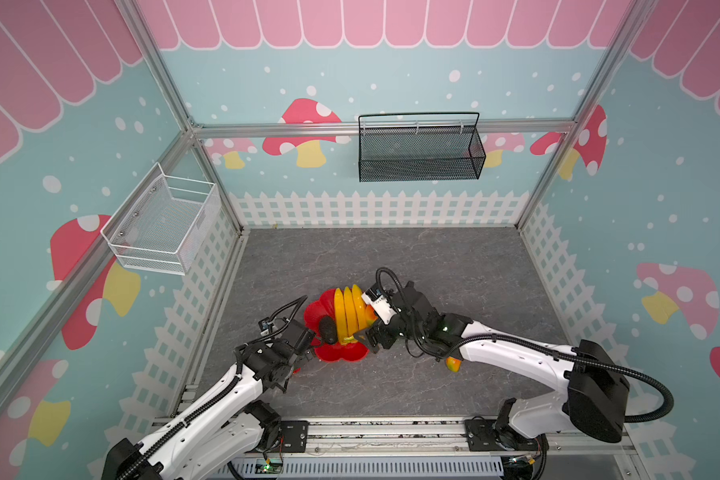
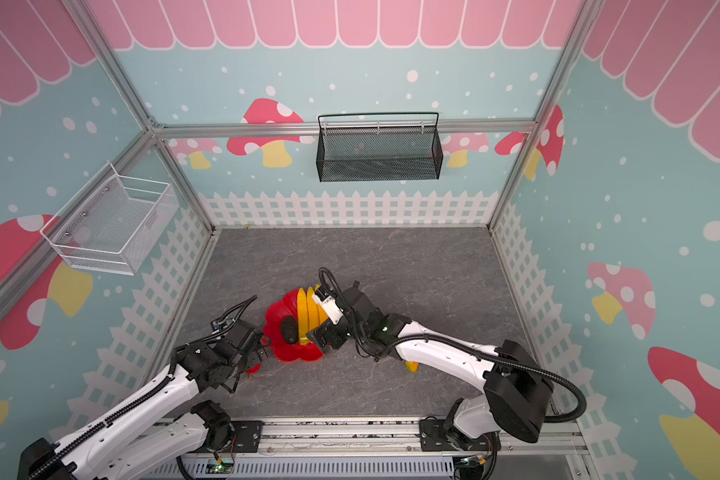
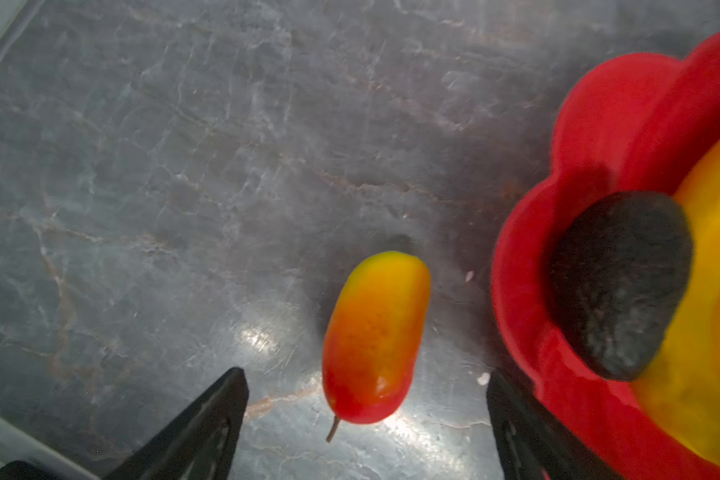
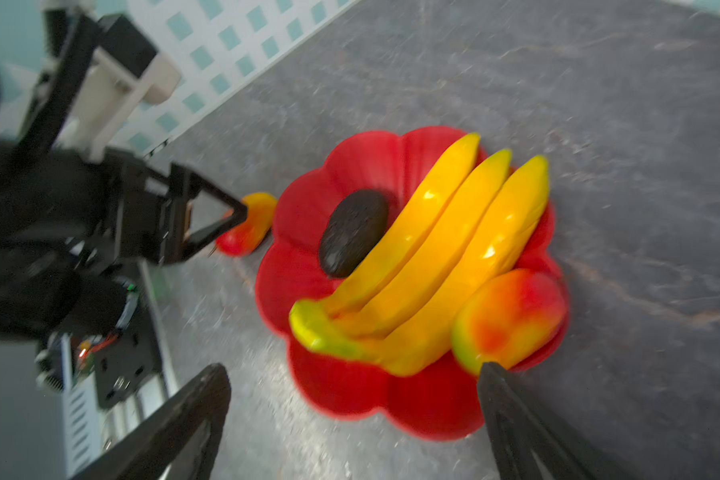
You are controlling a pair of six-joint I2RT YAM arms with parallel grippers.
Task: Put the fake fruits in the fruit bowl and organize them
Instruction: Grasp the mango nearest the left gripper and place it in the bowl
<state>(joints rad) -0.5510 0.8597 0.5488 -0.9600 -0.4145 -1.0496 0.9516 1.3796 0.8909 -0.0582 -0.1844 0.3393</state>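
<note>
Looks better than half done, judging by the fruit bowl [image 4: 429,407], set left of the tabletop's middle. Holds the banana bunch [image 4: 445,249] across its centre, the dark avocado [image 4: 352,232] against one side of the bunch and one mango [image 4: 510,316] against the other, close to the rim. Leaves two mangoes out on the tabletop: a second mango [image 3: 375,336] just beside the bowl on the side toward the left edge, and a third mango [image 1: 453,364] right of the middle, half hidden under the right arm. Calls, by that count, for two more pick-ups and perhaps some tidying. Shows the left gripper [image 3: 364,376] spread wide, straddling the second mango without touching it. Shows the right gripper [image 4: 354,368] spread wide over the bowl's near petals, holding nothing. Farther out: black mesh basket [image 1: 420,151] on the back wall and white wire basket [image 1: 163,224] on the left wall, nothing seen in either.
</note>
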